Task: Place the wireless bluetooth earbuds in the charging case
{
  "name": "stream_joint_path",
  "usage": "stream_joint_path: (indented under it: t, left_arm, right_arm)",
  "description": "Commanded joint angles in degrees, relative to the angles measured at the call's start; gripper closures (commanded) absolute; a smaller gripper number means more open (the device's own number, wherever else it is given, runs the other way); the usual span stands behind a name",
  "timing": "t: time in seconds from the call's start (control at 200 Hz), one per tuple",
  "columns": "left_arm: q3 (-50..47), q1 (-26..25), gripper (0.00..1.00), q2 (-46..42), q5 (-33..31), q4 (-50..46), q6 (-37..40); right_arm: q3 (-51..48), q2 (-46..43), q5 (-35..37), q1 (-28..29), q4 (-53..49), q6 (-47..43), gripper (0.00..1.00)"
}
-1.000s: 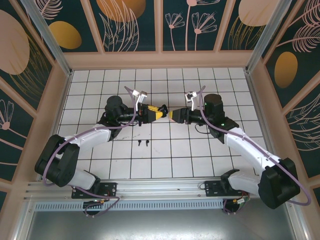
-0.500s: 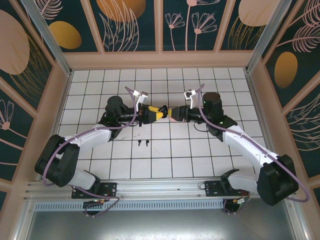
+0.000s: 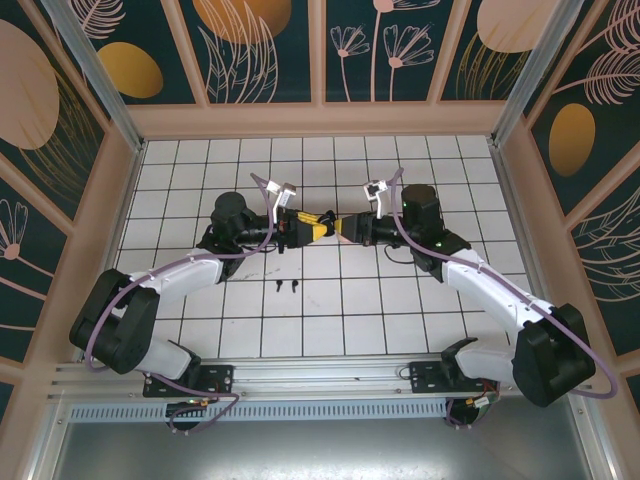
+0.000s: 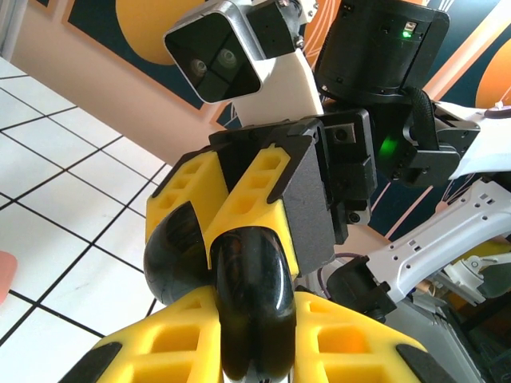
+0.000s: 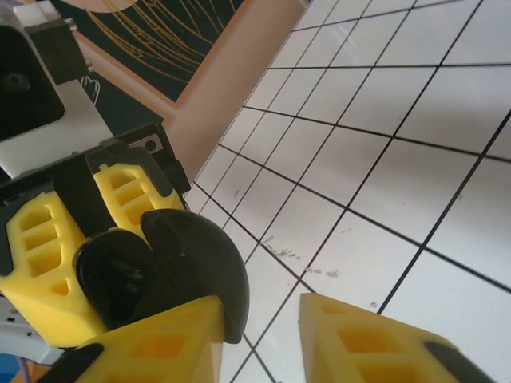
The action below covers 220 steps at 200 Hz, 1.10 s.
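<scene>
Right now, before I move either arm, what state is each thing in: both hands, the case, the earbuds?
Left hand: shut on the charging case.
Right hand: open, at the case's lid, not clamped.
Charging case: lid hinged open, held above the table.
Black earbuds: lying on the table, outside the case.

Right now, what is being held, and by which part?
The left gripper clamps the open black charging case by one half; the right gripper stands open beside the other half.
</scene>
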Motion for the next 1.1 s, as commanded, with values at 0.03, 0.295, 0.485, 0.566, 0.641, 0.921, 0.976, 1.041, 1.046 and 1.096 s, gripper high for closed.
stream_joint_path:
  t: [0.03,0.295,0.485,0.566,0.641,0.921,0.976,1.041,1.046,1.096]
  left_arm:
    - [1.4,-0.5,1.0,0.1,0.9,2.8,-0.5]
    - [1.7,-1.2,0.86,0.6,-0.8,0.1,0.9]
    - [2.8,-1.2,0.45,0.4,-4.6,-8.1,5.9]
    - [4.2,-1.1,0.4,-0.8,-7.1,-15.6,11.0]
    - [6.1,-0.8,0.37,-2.5,-8.7,-23.1,16.2]
    - [18.3,-0.1,0.34,-3.5,-11.4,-50.6,33.5]
    - [20.5,-0.1,0.34,-2.6,-11.3,-54.4,35.4]
    - [22.8,-0.1,0.34,-1.3,-10.9,-58.1,37.4]
    - [23.0,-0.1,0.34,-1.2,-10.9,-58.3,37.5]
    - [24.8,-0.1,0.35,-0.1,-10.2,-61.0,39.2]
  right_arm:
    - [1.6,0.1,0.5,0.4,1.2,-0.3,0.78]
    - [2.7,-0.1,0.5,0.5,0.8,0.7,1.0]
    - [2.4,-0.4,2.9,0.5,-1.7,-0.6,1.0]
    - [2.7,-0.8,5.0,0.4,-5.0,-3.0,1.0]
    - [3.5,-1.3,7.7,0.2,-9.4,-6.3,1.0]
    - [8.6,0.1,21.7,1.3,-24.2,-20.7,1.0]
    - [9.5,0.3,23.8,2.2,-25.7,-23.7,1.0]
    - [10.3,0.3,26.8,3.4,-26.5,-26.7,1.0]
    - [10.3,0.3,26.9,3.5,-26.6,-26.9,1.0]
    - [11.2,0.5,27.4,3.7,-27.2,-28.3,1.0]
